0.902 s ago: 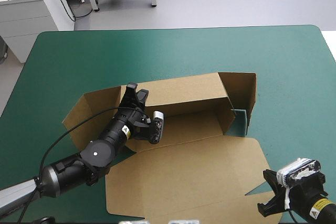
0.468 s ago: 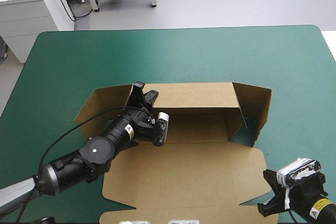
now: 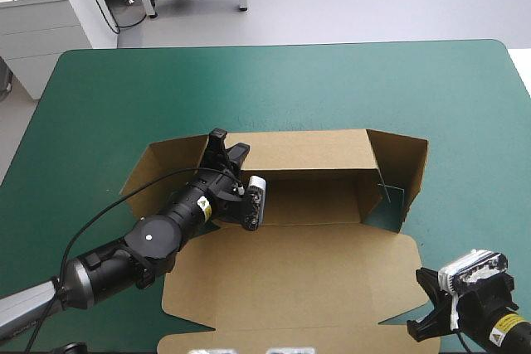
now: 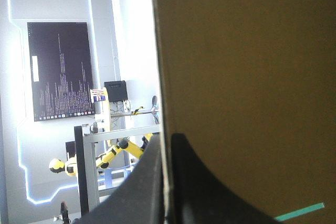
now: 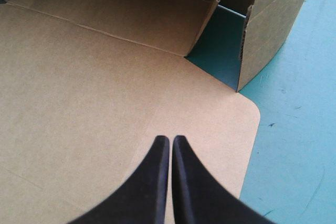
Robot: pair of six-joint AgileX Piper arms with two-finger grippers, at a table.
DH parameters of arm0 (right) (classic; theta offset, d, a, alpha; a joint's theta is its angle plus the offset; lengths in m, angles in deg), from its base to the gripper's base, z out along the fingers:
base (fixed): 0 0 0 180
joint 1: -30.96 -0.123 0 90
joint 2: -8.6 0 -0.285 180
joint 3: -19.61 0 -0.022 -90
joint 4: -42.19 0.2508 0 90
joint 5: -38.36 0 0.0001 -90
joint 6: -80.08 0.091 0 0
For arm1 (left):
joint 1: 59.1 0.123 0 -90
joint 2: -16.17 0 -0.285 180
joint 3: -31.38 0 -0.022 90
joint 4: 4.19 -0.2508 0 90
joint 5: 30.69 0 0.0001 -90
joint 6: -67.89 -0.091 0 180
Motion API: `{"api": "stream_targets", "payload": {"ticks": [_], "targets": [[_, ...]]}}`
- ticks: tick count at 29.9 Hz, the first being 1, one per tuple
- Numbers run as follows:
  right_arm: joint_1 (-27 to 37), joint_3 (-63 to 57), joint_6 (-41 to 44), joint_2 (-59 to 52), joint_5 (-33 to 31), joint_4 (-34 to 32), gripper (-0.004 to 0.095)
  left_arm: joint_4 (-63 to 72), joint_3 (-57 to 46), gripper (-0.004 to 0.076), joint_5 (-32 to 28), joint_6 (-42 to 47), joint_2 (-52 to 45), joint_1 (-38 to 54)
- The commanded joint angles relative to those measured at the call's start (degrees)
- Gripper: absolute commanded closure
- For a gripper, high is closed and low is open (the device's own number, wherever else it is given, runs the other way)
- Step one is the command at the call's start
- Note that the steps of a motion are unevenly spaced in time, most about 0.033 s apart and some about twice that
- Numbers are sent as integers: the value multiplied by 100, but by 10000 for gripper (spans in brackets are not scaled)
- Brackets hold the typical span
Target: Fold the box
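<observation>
**Left gripper (image 3: 222,145) pinches the box's (image 3: 307,279) back wall**

The brown box lies mid-table, its lid flat toward the robot. The left gripper clamps the raised back wall's top edge, probably to hold it upright. The right gripper (image 5: 170,141), pressed closed and empty, hovers over the lid's near right corner.

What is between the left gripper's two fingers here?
The box: its raised wall's edge is pinched in the left gripper, seen in the left wrist view.
</observation>
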Motion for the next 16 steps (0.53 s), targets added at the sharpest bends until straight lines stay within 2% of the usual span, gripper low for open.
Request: {"api": "stream_targets", "payload": {"ticks": [1,5,6,9,13,16], "targets": [[34,145,213,74,335,22,779,-94,186,732,13,54,-161,-21],[34,216,677,227,347,22,472,-94,186,732,13,54,-140,-21],[34,299,870,318,347,22,356,-94,186,732,13,54,-140,-21],[34,580,1522,613,355,-38,190,-94,186,732,13,54,-107,-21],[34,1192,2027,1144,318,-286,179,-94,186,732,36,54,-46,-21],[34,1767,2334,1639,216,-720,179,-94,186,732,61,54,-32,-21]]}}
